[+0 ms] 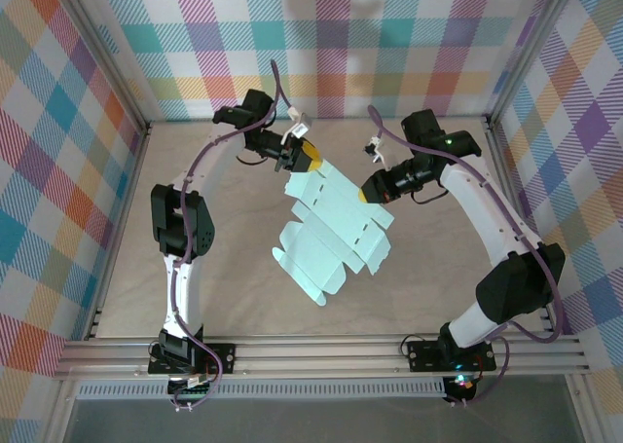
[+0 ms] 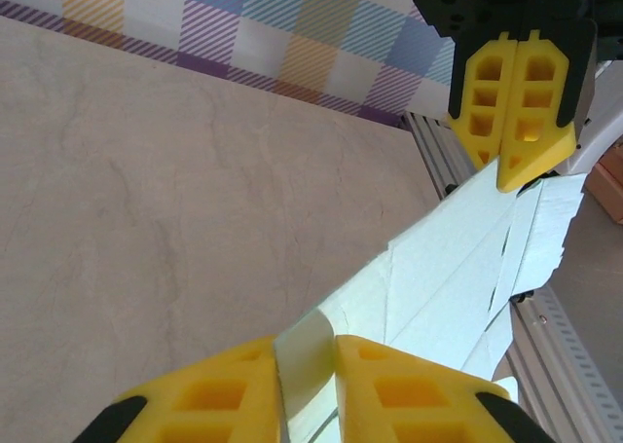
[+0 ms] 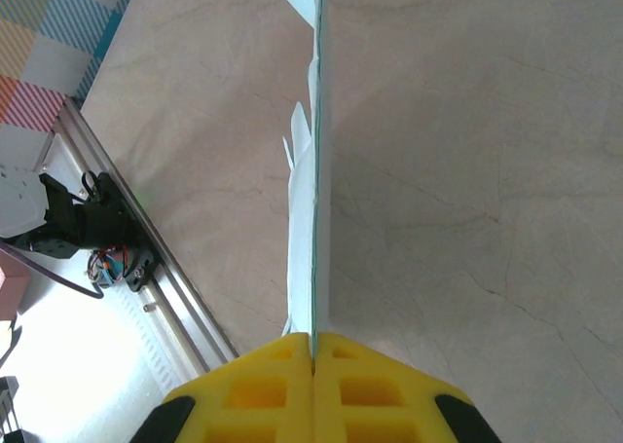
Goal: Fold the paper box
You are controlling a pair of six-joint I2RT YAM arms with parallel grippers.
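1. The paper box (image 1: 331, 237), a flat die-cut sheet not yet folded, was held mid-scene over the surface (image 1: 214, 268). Its long axis ran far to near, with most of the sheet nearer than both grippers.
2. The left gripper (image 1: 305, 158) was closing on the sheet's far corner. The right gripper (image 1: 363, 194), close beside it, was pinched shut on the right edge.
3. The card was thin, matte and pale mint, with scalloped tabs and dashed creases. The free near end would probably flop.
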